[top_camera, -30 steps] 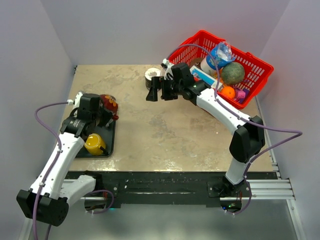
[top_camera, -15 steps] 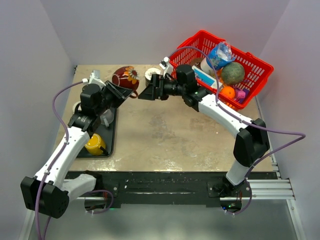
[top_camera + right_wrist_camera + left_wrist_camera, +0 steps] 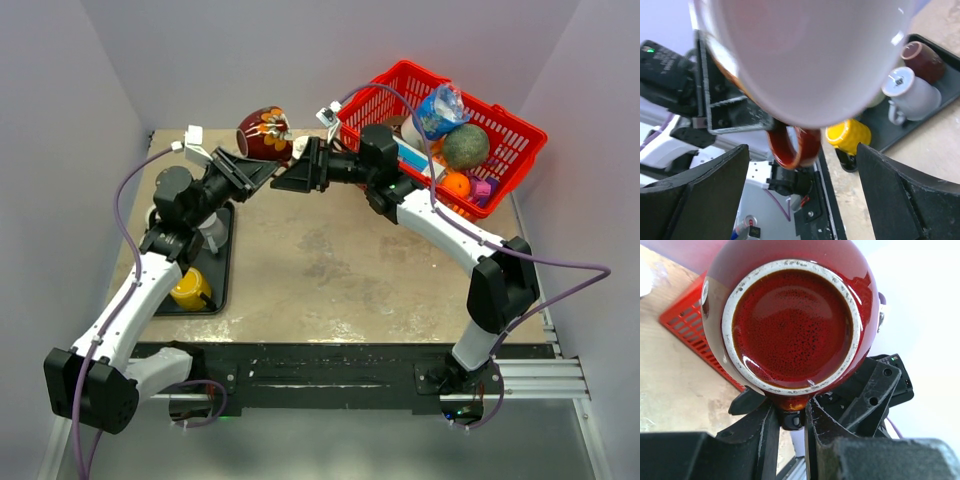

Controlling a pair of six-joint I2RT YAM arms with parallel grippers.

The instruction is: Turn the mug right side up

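Observation:
The red mug with a flower pattern hangs in the air over the back of the table. My left gripper is shut on its handle. In the left wrist view the mug's round base faces the camera, and the handle sits pinched between the two fingers. My right gripper is open and points at the mug from the right. In the right wrist view the mug's pale inside fills the top. The red handle loop hangs below it, between the wide-apart fingers.
A black tray at the left holds a yellow mug, a grey mug and a brown mug. A red basket full of items stands at the back right.
My left arm lifted the mug off the tray and carried it up and right toward the back. My right gripper turned left to face the mug, and its jaws narrowed slightly.

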